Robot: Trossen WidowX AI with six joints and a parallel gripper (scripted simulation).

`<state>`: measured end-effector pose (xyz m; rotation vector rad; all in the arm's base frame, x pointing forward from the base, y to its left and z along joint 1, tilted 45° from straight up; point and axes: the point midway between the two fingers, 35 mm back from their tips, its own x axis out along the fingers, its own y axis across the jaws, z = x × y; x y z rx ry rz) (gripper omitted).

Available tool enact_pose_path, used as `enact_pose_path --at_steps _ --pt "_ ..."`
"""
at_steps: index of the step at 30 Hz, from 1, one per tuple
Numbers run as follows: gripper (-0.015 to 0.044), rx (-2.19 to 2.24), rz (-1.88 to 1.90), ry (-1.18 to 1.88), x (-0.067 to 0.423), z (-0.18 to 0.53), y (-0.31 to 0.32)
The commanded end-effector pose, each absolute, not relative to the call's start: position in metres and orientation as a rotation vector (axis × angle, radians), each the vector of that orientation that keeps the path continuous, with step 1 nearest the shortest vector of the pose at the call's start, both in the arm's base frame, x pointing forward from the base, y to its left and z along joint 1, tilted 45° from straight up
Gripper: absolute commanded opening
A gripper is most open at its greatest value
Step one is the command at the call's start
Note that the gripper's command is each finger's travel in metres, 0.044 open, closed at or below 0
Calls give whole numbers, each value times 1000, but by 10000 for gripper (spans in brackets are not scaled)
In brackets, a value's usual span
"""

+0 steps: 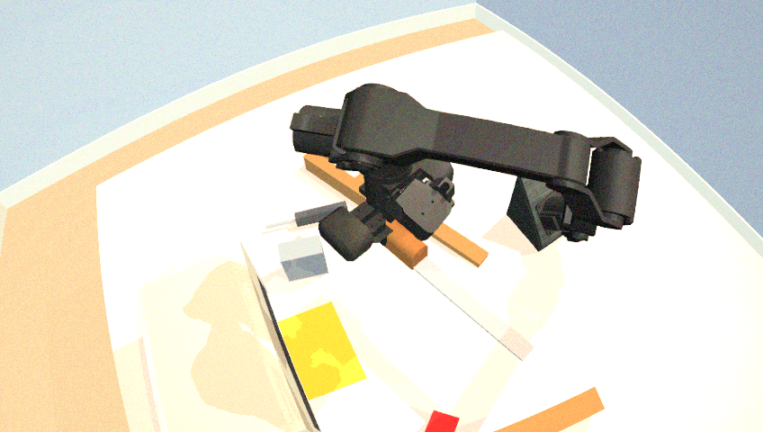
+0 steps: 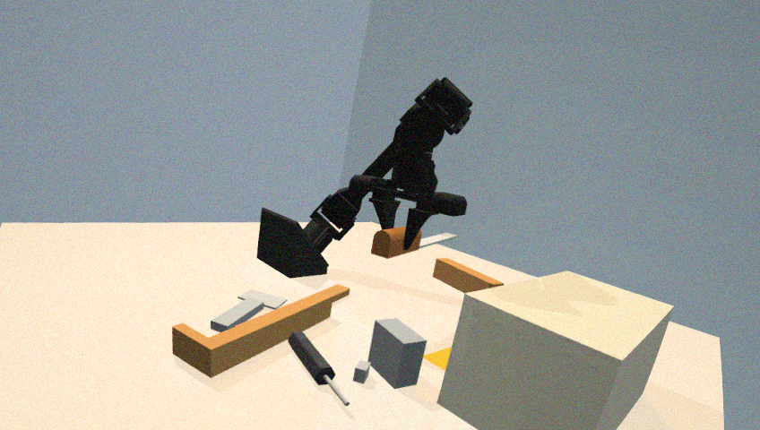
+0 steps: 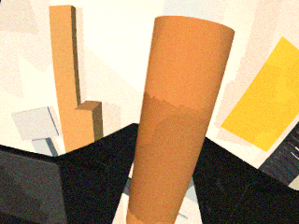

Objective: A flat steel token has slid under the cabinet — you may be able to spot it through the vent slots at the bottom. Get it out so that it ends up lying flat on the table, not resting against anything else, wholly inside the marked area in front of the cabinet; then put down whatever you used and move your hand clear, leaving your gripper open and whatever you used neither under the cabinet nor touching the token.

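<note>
My gripper (image 1: 393,227) (image 2: 397,238) (image 3: 164,134) is shut on the rounded orange handle (image 1: 408,245) (image 2: 388,243) (image 3: 184,84) of a tool and holds it above the table. The tool's long, thin pale blade (image 1: 465,306) (image 2: 439,239) points away from the cabinet, toward the lower right in the top view. The cream cabinet (image 1: 187,342) (image 2: 525,367) stands at the lower left there; its dark slotted side (image 3: 284,161) shows in the wrist view. The yellow marked area (image 1: 324,350) (image 2: 440,357) (image 3: 266,95) lies before it. I cannot make out the token in any view.
A grey block (image 1: 303,262) (image 2: 397,354) stands near the cabinet, with a small grey cube (image 2: 362,372) and a screwdriver (image 1: 321,212) (image 2: 310,356) beside it. An orange angled bar (image 1: 331,177) (image 2: 266,330) (image 3: 64,70), a grey T-shaped piece (image 2: 237,313) (image 3: 35,123), another orange bar (image 1: 556,410) and a red patch (image 1: 443,421) lie around.
</note>
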<state>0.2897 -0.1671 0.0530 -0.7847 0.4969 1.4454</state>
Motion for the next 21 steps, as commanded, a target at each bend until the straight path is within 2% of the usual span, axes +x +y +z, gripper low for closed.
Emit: enact_pose_path --at_steps 1,21 --pt "0 -781 1435 494 289 58 -164" --pt "0 -778 1435 494 286 78 -142"
